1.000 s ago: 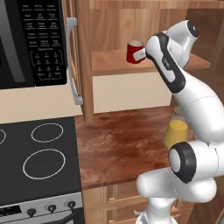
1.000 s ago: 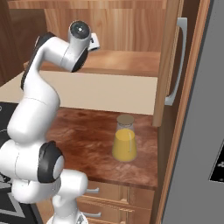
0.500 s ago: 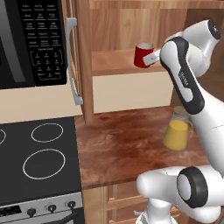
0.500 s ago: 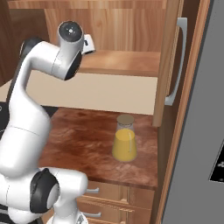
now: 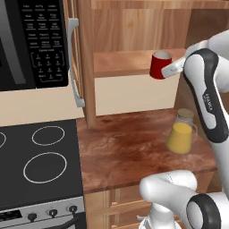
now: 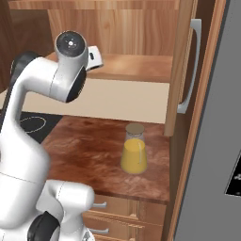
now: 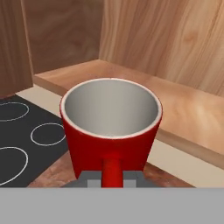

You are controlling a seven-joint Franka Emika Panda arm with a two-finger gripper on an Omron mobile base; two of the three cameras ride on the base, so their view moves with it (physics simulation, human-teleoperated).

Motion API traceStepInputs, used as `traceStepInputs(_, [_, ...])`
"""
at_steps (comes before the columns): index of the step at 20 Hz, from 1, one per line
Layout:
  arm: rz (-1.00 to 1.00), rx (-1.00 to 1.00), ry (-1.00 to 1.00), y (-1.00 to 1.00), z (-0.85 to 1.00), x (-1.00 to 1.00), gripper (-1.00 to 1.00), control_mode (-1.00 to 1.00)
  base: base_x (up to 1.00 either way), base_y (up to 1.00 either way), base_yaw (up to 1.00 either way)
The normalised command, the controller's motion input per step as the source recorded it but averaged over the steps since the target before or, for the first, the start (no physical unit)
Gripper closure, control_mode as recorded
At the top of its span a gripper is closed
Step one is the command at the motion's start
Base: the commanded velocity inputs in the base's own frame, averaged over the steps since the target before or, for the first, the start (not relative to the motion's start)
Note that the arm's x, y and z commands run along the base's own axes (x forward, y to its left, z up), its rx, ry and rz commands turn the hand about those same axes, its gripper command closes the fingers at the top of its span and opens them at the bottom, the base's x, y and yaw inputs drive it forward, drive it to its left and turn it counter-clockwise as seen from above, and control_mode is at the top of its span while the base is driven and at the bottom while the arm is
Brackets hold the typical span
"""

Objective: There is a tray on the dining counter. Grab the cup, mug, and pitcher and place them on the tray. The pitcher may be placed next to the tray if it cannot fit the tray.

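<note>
The two-finger gripper [image 7: 112,178] is clenching the side handle of the small red cylindrical mug [image 5: 160,65], its grey inside empty in the hand view. The mug is hanging upright just off the front edge of the wooden cabinet shelf [image 5: 123,63]. Below, the clear glass pitcher [image 5: 181,132] with yellow-orange liquid is standing upright on the reddish-brown wood-grain countertop [image 5: 125,150] beside the black stovetop [image 5: 38,165].

Mug [image 7: 111,127]: red exterior, grey-white interior. Pitcher [image 5: 181,135]: clear glass, yellow-orange body, apparently tan top. Countertop [image 5: 129,152]: mottled reddish-brown. Stovetop [image 5: 38,161]: black, white ring markings.
</note>
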Motion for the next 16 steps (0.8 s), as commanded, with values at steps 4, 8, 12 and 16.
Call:
traceStepInputs(4, [-0.07, 0.0, 0.05, -0.04, -0.01, -0.47, 1.0, -1.0, 0.0, 0.0, 0.0])
traceStepInputs(8, [-0.08, 0.0, 0.06, 0.0, -0.05, -0.38, 1.0, -1.0, 0.0, 0.0, 0.0])
traceStepInputs(12, [-0.1, 0.0, 0.04, 0.0, -0.17, -0.32, 1.0, -1.0, 0.0, 0.0, 0.0])
traceStepInputs(16, [-0.1, 0.0, 0.03, 0.0, -0.14, -0.27, 1.0, -1.0, 0.0, 0.0, 0.0])
